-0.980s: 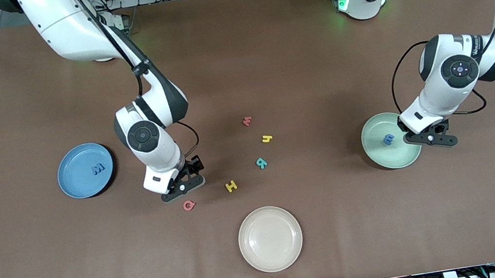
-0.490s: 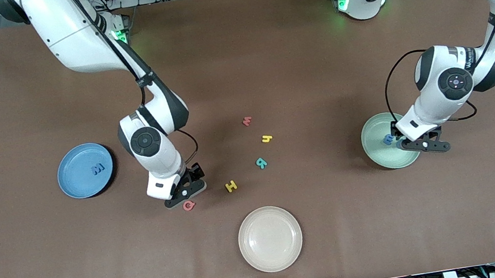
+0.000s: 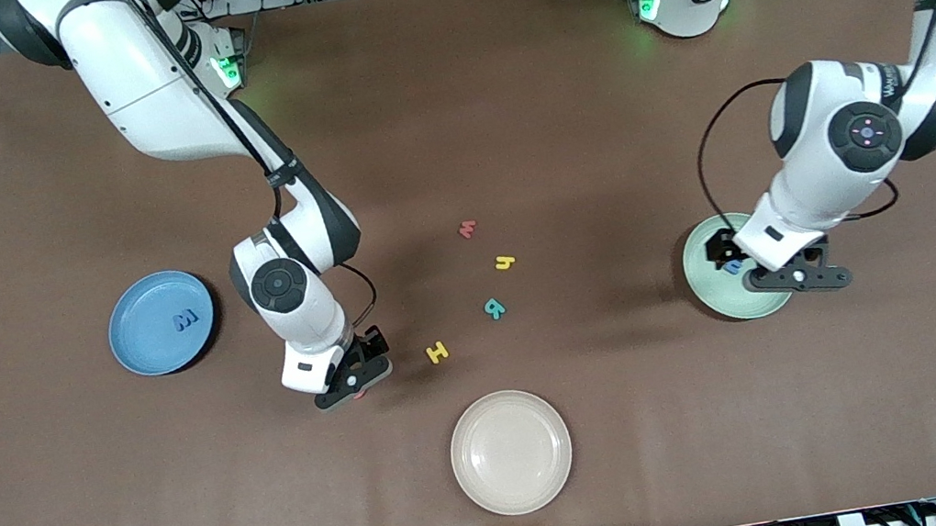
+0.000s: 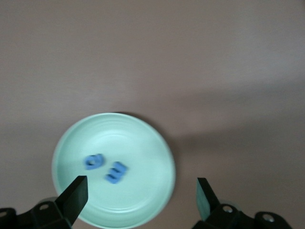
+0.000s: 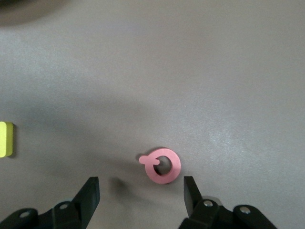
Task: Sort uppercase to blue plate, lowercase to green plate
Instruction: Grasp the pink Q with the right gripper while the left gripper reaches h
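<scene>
Lowest in my front view sits the round cream-white plate (image 3: 510, 452), bare, at bottom centre. Just above it and toward frame left, I see the right gripper (image 3: 353, 382) low over the red foam Q (image 5: 162, 165); my right wrist view shows its fingers (image 5: 89, 193) spread wide, one on either side of the Q and not touching it. The yellow foam H (image 3: 437, 352) lies beside that gripper, toward centre. Higher in the frame come the teal-green foam R (image 3: 494, 307), the yellow foam h (image 3: 506, 262) and the red foam m (image 3: 468, 229), all on the brown table (image 3: 501, 109). At frame right, the left gripper (image 3: 790, 275) hangs over the pale mint-green plate (image 4: 143, 143), its jaws wide apart and holding nothing; the blue foam m (image 4: 116, 172) and the blue rounded a-like letter (image 4: 93, 161) lie in that plate, just beside each other. At frame left, the sky-blue round plate (image 3: 151, 347) holds the blue foam M (image 3: 186, 320).
</scene>
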